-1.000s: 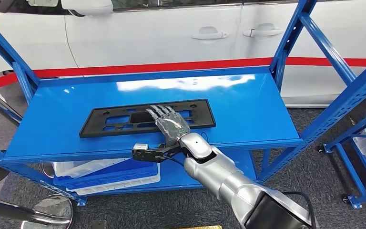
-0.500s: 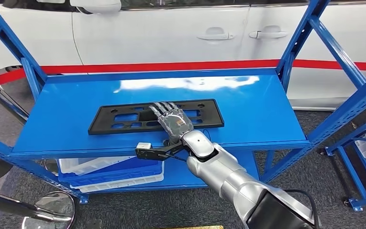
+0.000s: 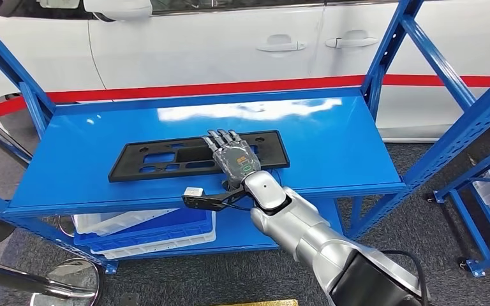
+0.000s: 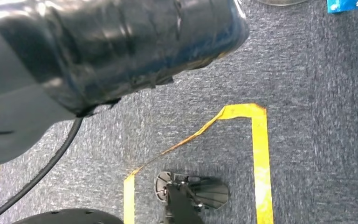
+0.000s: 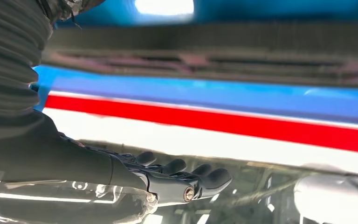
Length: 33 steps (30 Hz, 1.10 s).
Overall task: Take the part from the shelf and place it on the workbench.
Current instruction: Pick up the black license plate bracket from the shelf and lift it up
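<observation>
My right hand lies flat over the black part, fingers stretched out and a little apart, gripping nothing; whether they press the plastic I cannot tell. The part, a long flat plate with cut-out slots, rests near the middle of the glossy blue shelf, which throws back a bright patch of ceiling light. Blue uprights frame the rack on both sides. Under the shelf a lower level carries stacked blue and white bins. Behind the rack stands a white car (door handles visible) with a red stripe below it. The floor is grey carpet marked with yellow tape
</observation>
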Available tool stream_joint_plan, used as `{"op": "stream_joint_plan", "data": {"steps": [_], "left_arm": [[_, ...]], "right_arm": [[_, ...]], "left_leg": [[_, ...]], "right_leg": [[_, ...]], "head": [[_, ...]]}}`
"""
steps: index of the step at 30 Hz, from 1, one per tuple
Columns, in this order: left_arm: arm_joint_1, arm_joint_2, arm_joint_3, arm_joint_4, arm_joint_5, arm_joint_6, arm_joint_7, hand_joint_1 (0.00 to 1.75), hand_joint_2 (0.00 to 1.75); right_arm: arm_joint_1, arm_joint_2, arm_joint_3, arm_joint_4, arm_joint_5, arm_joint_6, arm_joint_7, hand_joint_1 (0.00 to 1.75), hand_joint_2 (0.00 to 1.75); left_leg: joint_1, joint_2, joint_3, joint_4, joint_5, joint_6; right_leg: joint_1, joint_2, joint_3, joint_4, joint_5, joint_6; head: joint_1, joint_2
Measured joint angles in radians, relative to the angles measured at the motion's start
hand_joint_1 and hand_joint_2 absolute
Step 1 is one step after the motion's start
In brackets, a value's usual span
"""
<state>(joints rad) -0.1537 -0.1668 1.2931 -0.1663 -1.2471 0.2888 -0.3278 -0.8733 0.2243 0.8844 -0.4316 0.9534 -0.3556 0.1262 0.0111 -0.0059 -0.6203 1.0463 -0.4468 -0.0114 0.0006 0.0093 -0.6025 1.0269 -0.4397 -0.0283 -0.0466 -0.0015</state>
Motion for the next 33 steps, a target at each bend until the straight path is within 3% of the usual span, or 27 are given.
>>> {"op": "stream_joint_plan", "data": {"steps": [3, 5, 6, 9, 10, 11, 12, 14, 16, 19, 21, 24, 25, 26, 27, 30, 31, 33], "left_arm": [[0.0, 0.0, 0.003, 0.0, -0.006, 0.004, 0.0, 0.0, 0.0], [0.0, 0.0, 0.005, 0.0, -0.008, 0.007, 0.0, 0.0, 0.0], [0.0, 0.0, 0.005, 0.0, -0.009, 0.007, 0.0, 0.0, 0.0], [-0.001, 0.001, 0.007, 0.0, -0.01, 0.008, 0.0, 0.0, 0.0], [0.0, 0.002, 0.008, 0.0, -0.011, 0.008, 0.0, 0.0, 0.0], [0.0, 0.002, 0.01, 0.0, -0.011, 0.008, 0.0, 0.0, 0.0], [0.001, 0.002, 0.011, 0.0, -0.012, 0.008, 0.0, 0.0, 0.0], [0.0, 0.002, 0.012, 0.0, -0.016, 0.008, 0.0, 0.0, 0.0], [-0.001, 0.002, 0.014, 0.0, -0.02, 0.01, 0.0, 0.0, 0.0], [-0.001, 0.002, 0.019, 0.0, -0.026, 0.016, 0.0, 0.0, 0.0], [-0.002, 0.002, 0.021, 0.0, -0.029, 0.02, 0.0, 0.0, 0.0], [-0.001, 0.002, 0.022, 0.0, -0.029, 0.021, 0.0, 0.0, 0.0], [-0.001, 0.002, 0.022, 0.0, -0.029, 0.021, 0.0, 0.0, 0.0], [0.0, 0.002, 0.022, 0.0, -0.029, 0.021, 0.0, 0.0, 0.0], [0.0, 0.002, 0.022, 0.0, -0.029, 0.021, 0.0, 0.0, 0.0], [-0.002, 0.003, 0.022, 0.0, -0.029, 0.022, -0.002, 0.0, 0.0], [-0.003, 0.003, 0.023, 0.0, -0.03, 0.022, -0.003, 0.0, 0.0], [-0.004, 0.004, 0.023, 0.0, -0.031, 0.022, -0.003, 0.0, 0.0]], "right_arm": [[-0.004, -0.004, 0.0, 0.002, 0.02, -0.001, 0.039, 1.72, 1.75], [-0.005, -0.012, 0.0, 0.005, 0.017, 0.026, 0.068, 1.75, 1.75], [-0.005, -0.018, 0.0, 0.007, 0.014, 0.044, 0.078, 1.75, 1.75], [-0.002, -0.038, 0.0, 0.014, 0.012, 0.071, 0.089, 1.75, 1.75], [0.0, -0.044, 0.0, 0.017, 0.013, 0.072, 0.09, 1.75, 1.75], [0.001, -0.048, 0.0, 0.02, 0.015, 0.072, 0.09, 1.75, 1.75], [0.002, -0.052, 0.0, 0.022, 0.017, 0.071, 0.09, 1.75, 1.75], [0.0, -0.057, 0.0, 0.023, 0.024, 0.064, 0.091, 1.75, 1.75], [-0.003, -0.06, 0.0, 0.023, 0.036, 0.047, 0.089, 1.75, 1.75], [-0.005, -0.064, 0.0, 0.023, 0.052, 0.02, 0.084, 1.75, 1.75], [-0.007, -0.066, 0.0, 0.023, 0.056, 0.014, 0.08, 1.75, 1.75], [-0.007, -0.068, 0.0, 0.023, 0.058, 0.012, 0.074, 1.75, 1.75], [-0.007, -0.07, 0.0, 0.023, 0.059, 0.012, 0.072, 1.75, 1.75], [-0.006, -0.071, 0.0, 0.024, 0.06, 0.012, 0.07, 1.75, 1.75], [-0.006, -0.071, 0.0, 0.024, 0.061, 0.012, 0.068, 1.75, 1.75], [-0.008, -0.073, 0.0, 0.024, 0.061, 0.013, 0.059, 1.75, 1.75], [-0.008, -0.074, 0.0, 0.024, 0.061, 0.014, 0.054, 1.75, 1.75], [-0.009, -0.075, 0.0, 0.025, 0.058, 0.012, 0.042, 1.75, 1.75]], "left_leg": [[-0.006, -0.001, 0.014, -0.034, 0.004, 0.016], [-0.003, 0.0, 0.018, -0.043, 0.01, 0.029], [-0.002, 0.001, 0.02, -0.048, 0.013, 0.035], [-0.002, 0.001, 0.021, -0.05, 0.013, 0.045], [-0.003, 0.001, 0.021, -0.05, 0.012, 0.046], [-0.003, 0.001, 0.021, -0.049, 0.012, 0.046], [-0.003, 0.001, 0.022, -0.047, 0.011, 0.045], [-0.003, 0.0, 0.021, -0.04, 0.005, 0.041], [-0.007, 0.0, 0.017, -0.031, 0.0, 0.034], [-0.008, 0.0, 0.013, -0.028, -0.003, 0.022], [-0.007, 0.0, 0.001, 0.005, -0.028, 0.013], [-0.003, 0.001, -0.08, 0.182, -0.114, -0.001], [-0.001, 0.001, -0.106, 0.234, -0.129, -0.003], [-0.001, 0.001, -0.116, 0.253, -0.125, -0.003], [0.0, 0.001, -0.107, 0.232, -0.103, -0.003], [-0.002, 0.001, -0.014, 0.037, -0.015, 0.005], [-0.004, 0.0, 0.008, -0.008, -0.003, 0.009], [-0.01, -0.001, 0.02, -0.032, -0.003, 0.016]], "right_leg": [[0.001, 0.001, -0.002, -0.003, 0.003, 0.014], [-0.001, 0.0, -0.008, 0.01, -0.01, 0.024], [-0.002, 0.0, -0.022, 0.041, -0.03, 0.028], [-0.003, -0.001, -0.11, 0.226, -0.117, 0.034], [-0.003, -0.001, -0.133, 0.272, -0.127, 0.035], [-0.003, -0.001, -0.142, 0.283, -0.12, 0.036], [-0.004, -0.001, -0.129, 0.252, -0.093, 0.035], [-0.003, -0.001, -0.066, 0.119, -0.027, 0.031], [-0.002, -0.001, -0.02, 0.024, 0.002, 0.025], [0.0, 0.001, -0.012, 0.007, 0.001, 0.014], [-0.004, -0.001, -0.007, 0.002, 0.003, 0.004], [-0.004, -0.004, -0.004, 0.001, 0.002, -0.004], [-0.004, -0.004, -0.004, 0.001, 0.002, -0.005], [-0.003, -0.004, -0.004, 0.002, 0.001, -0.005], [-0.003, -0.004, -0.003, 0.002, 0.001, -0.005], [-0.001, -0.002, 0.0, 0.003, -0.002, -0.002], [0.0, -0.001, 0.0, 0.003, -0.001, 0.002], [0.001, 0.0, -0.002, 0.0, 0.001, 0.011]], "head": [[0.001, 0.0], [0.001, 0.0], [0.002, 0.0], [0.005, 0.0], [0.005, 0.0], [0.005, 0.0], [0.005, 0.0], [0.005, 0.0], [0.004, 0.0], [0.003, 0.0], [0.0, 0.0], [-0.005, 0.0], [-0.005, 0.0], [-0.005, 0.0], [-0.005, 0.0], [-0.005, 0.0], [-0.005, 0.0], [-0.004, 0.0]]}}
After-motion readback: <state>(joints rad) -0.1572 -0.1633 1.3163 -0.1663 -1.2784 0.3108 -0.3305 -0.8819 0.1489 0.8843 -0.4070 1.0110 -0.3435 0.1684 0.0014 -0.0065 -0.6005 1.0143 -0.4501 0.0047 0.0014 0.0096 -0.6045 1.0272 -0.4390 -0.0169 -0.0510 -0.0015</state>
